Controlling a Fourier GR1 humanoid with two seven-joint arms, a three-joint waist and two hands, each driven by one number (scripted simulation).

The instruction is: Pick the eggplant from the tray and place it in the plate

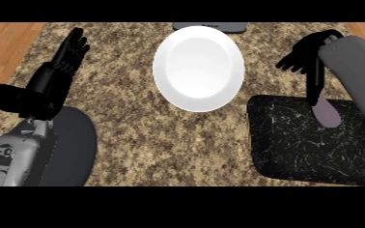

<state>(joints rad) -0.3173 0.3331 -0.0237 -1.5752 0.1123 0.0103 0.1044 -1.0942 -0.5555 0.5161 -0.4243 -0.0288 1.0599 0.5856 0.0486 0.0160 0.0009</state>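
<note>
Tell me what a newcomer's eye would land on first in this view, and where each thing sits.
First the white plate, bare, in the middle of the speckled counter. Next the black marbled tray at lower right, with the right robot hand above its far edge and the purple eggplant lying below its fingers. The left robot hand rests open at the left edge, fingers up.

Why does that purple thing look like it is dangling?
The purple eggplant lies below the right hand on the dark marbled tray, not hanging. The white oval plate holds nothing; nothing looks spilled.
</note>
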